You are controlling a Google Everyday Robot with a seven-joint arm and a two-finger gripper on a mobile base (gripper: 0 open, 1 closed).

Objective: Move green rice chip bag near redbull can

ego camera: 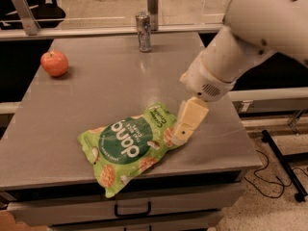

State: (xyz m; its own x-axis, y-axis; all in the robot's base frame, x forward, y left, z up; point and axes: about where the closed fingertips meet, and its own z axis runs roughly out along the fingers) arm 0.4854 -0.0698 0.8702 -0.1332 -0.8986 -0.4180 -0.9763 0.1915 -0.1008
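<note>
Camera view: end effector (182, 134) above grey table (110, 81)

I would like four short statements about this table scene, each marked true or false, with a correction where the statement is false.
1. The green rice chip bag lies flat near the front edge of the table. True.
2. The redbull can lies on its side next to the bag. False: the redbull can stands upright at the far edge of the table, well apart from the bag.
3. The apple sits on the left part of the table as the picture shows it. True.
4. The end effector is above the apple. False: the end effector is at the right end of the bag, far from the apple.
</note>
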